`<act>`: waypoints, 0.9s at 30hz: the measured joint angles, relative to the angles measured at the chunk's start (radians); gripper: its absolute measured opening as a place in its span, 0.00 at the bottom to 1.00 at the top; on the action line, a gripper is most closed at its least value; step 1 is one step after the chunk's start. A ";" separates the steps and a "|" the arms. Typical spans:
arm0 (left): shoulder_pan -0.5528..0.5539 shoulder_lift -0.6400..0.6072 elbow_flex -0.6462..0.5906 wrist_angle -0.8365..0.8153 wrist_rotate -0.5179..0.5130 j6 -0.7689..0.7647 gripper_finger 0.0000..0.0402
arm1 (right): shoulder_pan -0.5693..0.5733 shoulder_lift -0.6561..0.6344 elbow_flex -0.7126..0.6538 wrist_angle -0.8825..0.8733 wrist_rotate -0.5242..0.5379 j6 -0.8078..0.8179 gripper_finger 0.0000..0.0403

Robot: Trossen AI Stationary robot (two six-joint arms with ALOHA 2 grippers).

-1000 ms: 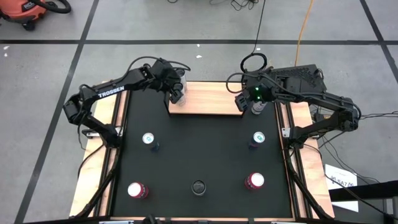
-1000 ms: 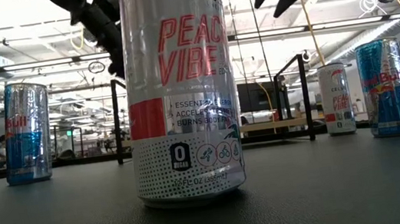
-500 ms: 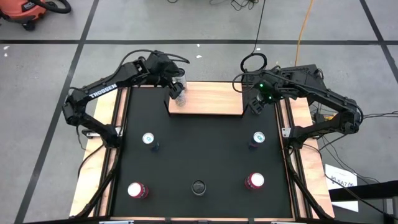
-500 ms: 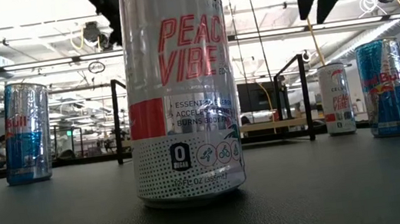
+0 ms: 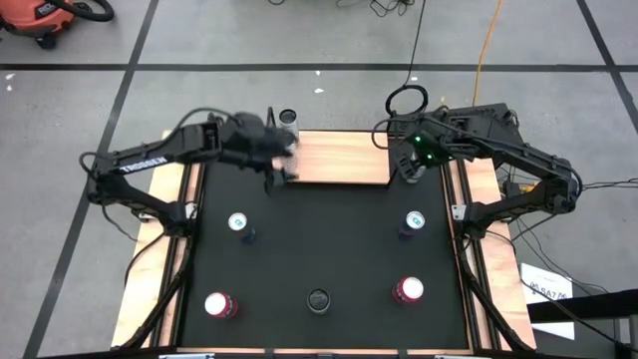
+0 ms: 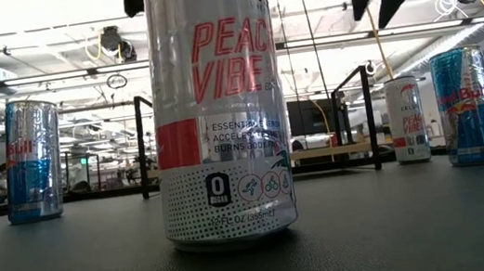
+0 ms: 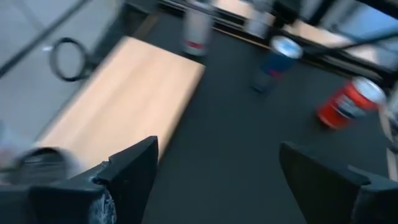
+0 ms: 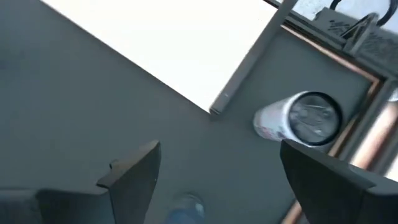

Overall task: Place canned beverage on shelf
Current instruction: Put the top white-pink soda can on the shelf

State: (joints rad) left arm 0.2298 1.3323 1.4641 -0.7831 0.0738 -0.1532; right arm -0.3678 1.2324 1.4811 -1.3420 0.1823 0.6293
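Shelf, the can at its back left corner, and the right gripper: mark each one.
shelf (image 5: 339, 160): high view, bare middle of the wooden board.
can (image 5: 289, 119): high view, its round top.
right gripper (image 5: 410, 176): high view, midway between the fingertips.

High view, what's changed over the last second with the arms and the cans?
The left pincer rose away from the silver can, which stands at the shelf's back left corner, and drew back toward the front, open and empty. The right pincer barely shifted and stays open above the can beside the shelf's right end. The other cans did not move.
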 joint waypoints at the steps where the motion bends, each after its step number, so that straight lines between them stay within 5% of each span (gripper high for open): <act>1: -0.029 0.000 -0.003 -0.001 -0.003 0.000 0.82 | 0.008 0.000 0.000 0.008 0.006 0.038 0.79; 14: -0.257 0.000 -0.012 -0.038 -0.224 -0.127 0.82 | 0.014 0.000 0.000 -0.213 0.236 0.259 0.79; 27: -0.278 0.000 -0.012 -0.035 -0.311 -0.129 0.82 | -0.232 0.008 -0.203 0.035 0.127 0.203 0.79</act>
State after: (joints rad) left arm -0.0486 1.3326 1.4521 -0.8181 -0.2371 -0.2825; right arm -0.6002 1.2404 1.2780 -1.3065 0.3090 0.8324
